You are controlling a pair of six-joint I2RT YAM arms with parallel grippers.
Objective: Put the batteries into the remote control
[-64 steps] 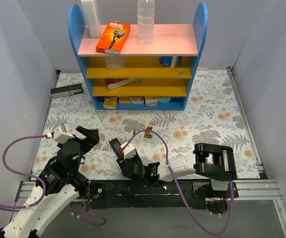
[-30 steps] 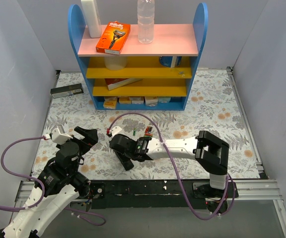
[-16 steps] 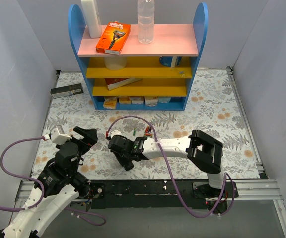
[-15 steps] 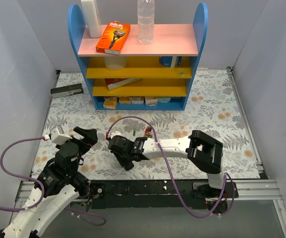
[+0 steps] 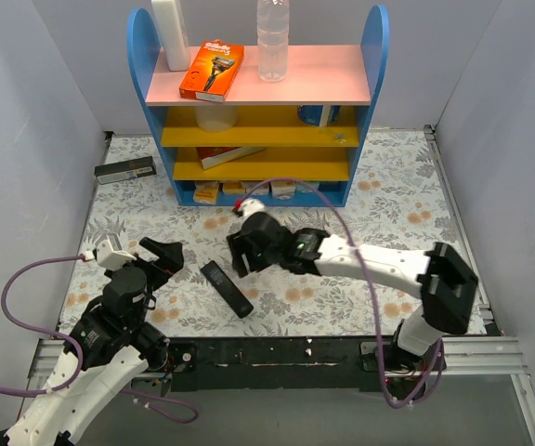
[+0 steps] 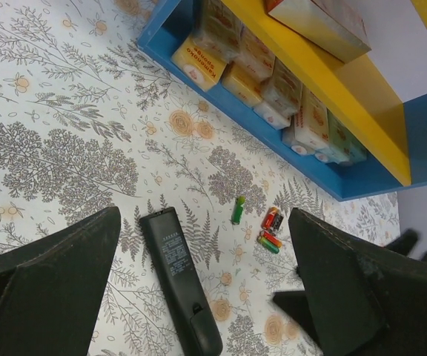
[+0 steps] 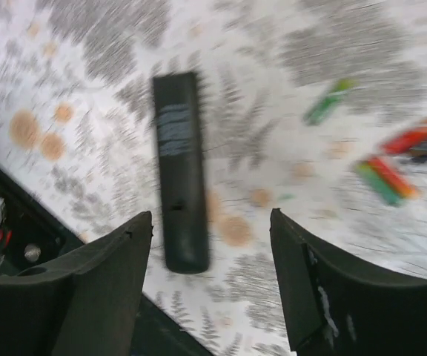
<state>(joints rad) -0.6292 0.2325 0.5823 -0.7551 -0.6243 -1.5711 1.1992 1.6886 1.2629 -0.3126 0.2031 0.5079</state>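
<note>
The black remote control point(image 5: 227, 288) lies flat on the floral table, back side up; it also shows in the left wrist view point(image 6: 180, 278) and, blurred, in the right wrist view point(image 7: 179, 167). The batteries lie behind it: a thin green one point(image 6: 238, 210) apart, a red and a dark one point(image 6: 273, 219), and a red and a green one point(image 6: 268, 241) side by side. The right wrist view shows the green one point(image 7: 328, 101) and the red-green pair point(image 7: 386, 179). My left gripper point(image 5: 161, 254) point(image 6: 204, 215) is open and empty, left of the remote. My right gripper point(image 5: 239, 251) point(image 7: 210, 215) is open and empty, above the remote's far end.
A blue shelf unit point(image 5: 258, 121) with yellow and pink shelves stands at the back, holding boxes and a bottle; its lower shelf shows in the left wrist view point(image 6: 273, 81). A dark flat box with a pale label point(image 5: 125, 170) lies at the back left.
My right arm has lifted off the remote and swung back and right, leaving the remote uncovered on the table. The left arm has hardly moved.
</note>
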